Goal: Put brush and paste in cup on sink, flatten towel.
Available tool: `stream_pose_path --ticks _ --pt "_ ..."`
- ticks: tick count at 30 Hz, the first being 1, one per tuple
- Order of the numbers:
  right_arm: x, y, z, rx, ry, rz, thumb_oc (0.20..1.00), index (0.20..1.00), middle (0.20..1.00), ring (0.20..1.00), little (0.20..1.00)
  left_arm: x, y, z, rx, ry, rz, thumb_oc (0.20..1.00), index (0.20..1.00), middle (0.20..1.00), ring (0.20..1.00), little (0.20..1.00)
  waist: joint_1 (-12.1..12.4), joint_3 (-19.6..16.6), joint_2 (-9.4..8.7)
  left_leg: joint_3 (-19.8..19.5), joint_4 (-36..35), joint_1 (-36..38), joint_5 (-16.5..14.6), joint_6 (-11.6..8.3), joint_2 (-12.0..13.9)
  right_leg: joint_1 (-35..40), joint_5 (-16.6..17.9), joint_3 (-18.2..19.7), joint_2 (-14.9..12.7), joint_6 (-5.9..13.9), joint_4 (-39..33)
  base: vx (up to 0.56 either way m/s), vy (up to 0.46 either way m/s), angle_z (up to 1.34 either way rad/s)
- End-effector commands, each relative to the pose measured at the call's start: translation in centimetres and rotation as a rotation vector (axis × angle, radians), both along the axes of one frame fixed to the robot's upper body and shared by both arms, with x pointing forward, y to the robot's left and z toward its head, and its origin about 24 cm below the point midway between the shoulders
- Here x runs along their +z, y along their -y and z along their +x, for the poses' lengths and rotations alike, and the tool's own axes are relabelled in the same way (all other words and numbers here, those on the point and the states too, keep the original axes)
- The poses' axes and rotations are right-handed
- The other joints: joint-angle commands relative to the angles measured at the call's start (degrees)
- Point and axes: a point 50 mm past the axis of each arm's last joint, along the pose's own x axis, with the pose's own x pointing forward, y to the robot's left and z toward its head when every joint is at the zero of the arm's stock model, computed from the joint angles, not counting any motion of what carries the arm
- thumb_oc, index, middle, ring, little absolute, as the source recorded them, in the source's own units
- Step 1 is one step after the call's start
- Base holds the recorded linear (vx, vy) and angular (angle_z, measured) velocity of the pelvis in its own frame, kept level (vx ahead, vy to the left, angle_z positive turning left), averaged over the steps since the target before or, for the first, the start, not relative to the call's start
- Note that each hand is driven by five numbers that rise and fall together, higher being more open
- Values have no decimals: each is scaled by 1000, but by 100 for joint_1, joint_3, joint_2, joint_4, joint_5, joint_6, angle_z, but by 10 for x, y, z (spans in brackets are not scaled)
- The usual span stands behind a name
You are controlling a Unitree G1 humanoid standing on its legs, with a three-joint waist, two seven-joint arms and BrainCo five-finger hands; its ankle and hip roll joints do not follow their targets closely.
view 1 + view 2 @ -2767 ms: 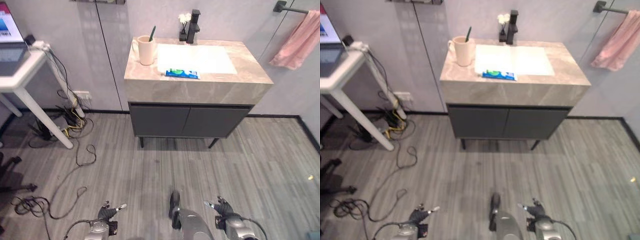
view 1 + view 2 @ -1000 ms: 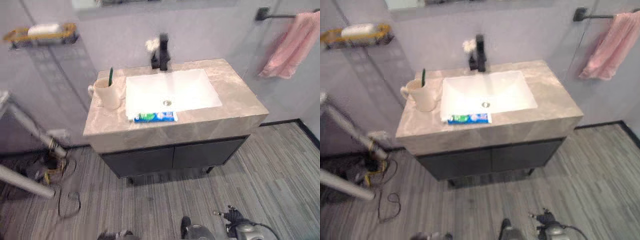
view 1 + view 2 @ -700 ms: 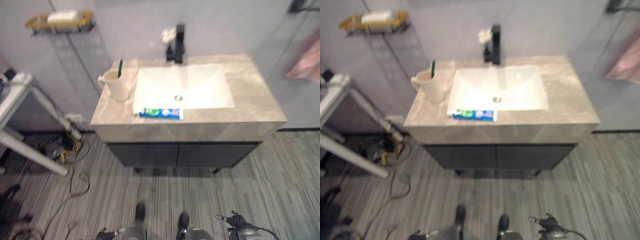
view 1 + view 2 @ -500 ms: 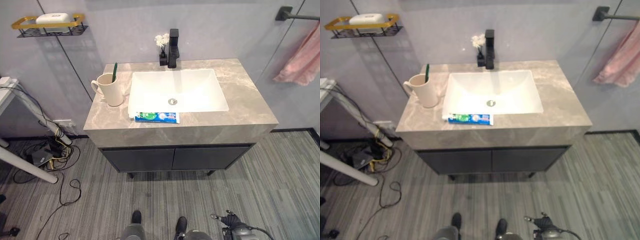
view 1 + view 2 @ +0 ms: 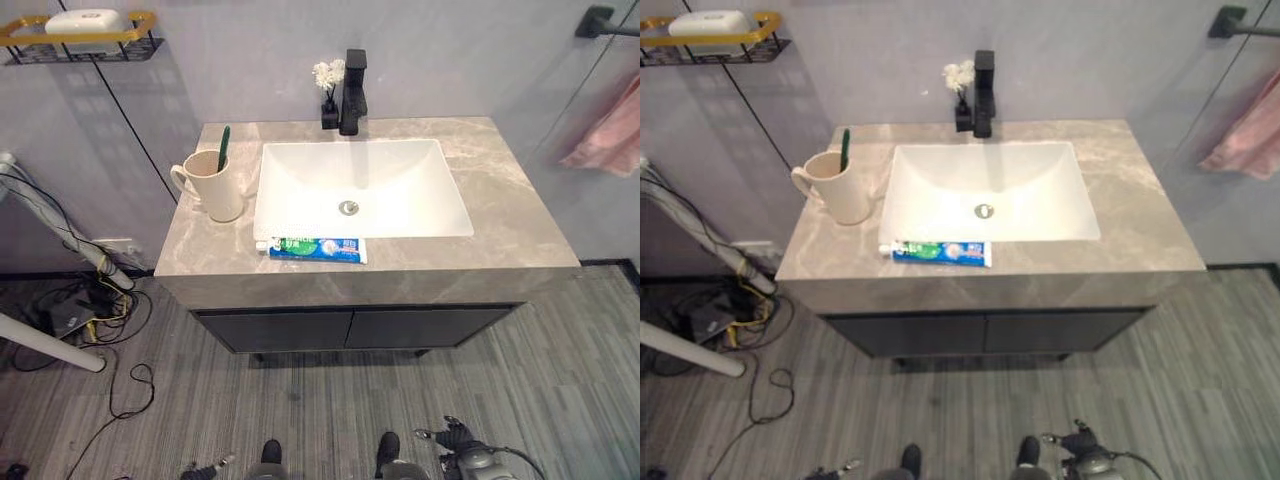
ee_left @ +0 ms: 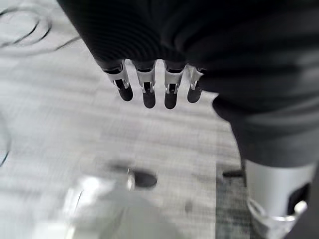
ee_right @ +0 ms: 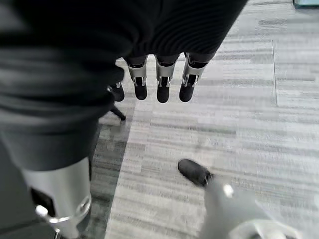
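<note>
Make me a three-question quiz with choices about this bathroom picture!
1. Where is the paste?
A. In the cup
B. On the counter's front edge by the basin
C. On the floor

2. What colour is the towel?
A. Pink
B. Blue
C. Green

3. How is the brush?
A. Lying in the basin
B. Held in a hand
C. Standing in the cup

Answers:
1. B, it lies flat on the counter just in front of the basin.
2. A, it hangs pink by the wall.
3. C, its green handle sticks up out of the cup.
</note>
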Motion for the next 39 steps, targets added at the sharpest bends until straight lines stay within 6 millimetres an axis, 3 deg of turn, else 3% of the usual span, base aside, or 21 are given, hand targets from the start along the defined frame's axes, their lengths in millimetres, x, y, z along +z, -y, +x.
stream_pose_path --ticks 1,6,8,9,14,15,17,20,22,23,25,33,39 --pt "5 7 10 -53 35 -42 1000 1000 1000 1000 1000 13 -28 29 64 107 133 1000 1000 1000 1000 1000 -48 88 -162 423 -38 -321 82 -270 221 169 -1021 -174 -270 324 318 73 -9 36" --pt "5 9 9 -139 60 -48 1000 1000 1000 1000 1000 30 -55 41 207 239 262 1000 1000 1000 1000 1000 -13 79 -80 412 -114 -221 -30 -249 162 270 -925 -80 -246 377 72 32 24 3" --pt "5 9 7 -159 75 -54 1000 1000 1000 1000 1000 58 -80 52 334 426 379 1000 1000 1000 1000 1000 35 103 -90 367 -114 -161 -95 -202 115 297 -915 -2 -291 409 108 36 60 -7" --pt "5 9 7 -159 75 -54 1000 1000 1000 1000 1000 58 -80 52 334 425 379 1000 1000 1000 1000 1000 30 89 -93 362 -114 -182 -85 -197 108 280 -906 -5 -296 410 106 15 32 -2" --pt "1 10 -6 -201 47 -59 1000 1000 1000 1000 1000 102 -116 55 526 638 567 1000 1000 1000 1000 1000 143 85 -169 329 -114 -78 -174 -196 98 394 -944 42 -336 439 64 13 1 -2" --pt "1 10 -6 -201 46 -60 1000 1000 1000 1000 1000 102 -116 54 526 638 567 1000 1000 1000 1000 1000 142 86 -169 329 -114 -76 -174 -196 98 396 -944 42 -336 439 64 41 0 -7" --pt "-1 10 -12 -212 26 -63 1000 1000 1000 1000 1000 130 -126 65 514 755 661 1000 1000 1000 1000 1000 190 65 -208 312 -114 -31 -208 -206 104 447 -961 73 -343 450 49 46 0 -5" --pt "-3 9 -17 -212 12 -56 1000 1000 1000 1000 1000 168 -129 82 431 912 760 1000 1000 1000 1000 1000 238 60 -233 292 -114 21 -242 -214 110 515 -988 78 -344 450 47 11 -1 0" --pt "-5 5 -20 -219 17 -27 1000 1000 1000 1000 1000 207 -119 106 200 1079 855 1000 1000 1000 1000 1000 255 75 -255 289 -114 65 -286 -217 101 551 -975 78 -368 463 31 0 0 0" --pt "-5 5 -20 -220 17 -27 1000 1000 1000 1000 1000 207 -119 106 199 1079 856 1000 1000 1000 1000 1000 260 75 -258 290 -114 68 -287 -216 100 553 -975 79 -369 464 30 0 0 0" --pt "-6 4 -20 -222 19 -13 1000 1000 1000 1000 1000 218 -111 115 -4 1097 909 1000 1000 1000 1000 1000 252 101 -255 302 -114 74 -310 -209 84 545 -940 79 -392 484 30 0 0 0" --pt "-5 8 -19 -209 10 -18 1000 1000 1000 1000 1000 222 -84 137 -542 1056 958 1000 1000 1000 1000 1000 115 92 -232 460 -114 115 -403 -175 33 455 -847 171 -459 553 20 0 37 -6" --pt "-5 15 -26 -234 -13 -35 1000 1000 1000 1000 1000 229 -81 141 -704 1045 1002 1000 1000 1000 1000 1000 30 90 -242 565 -114 116 -460 -141 -6 341 -770 269 -494 609 18 2 38 -9"
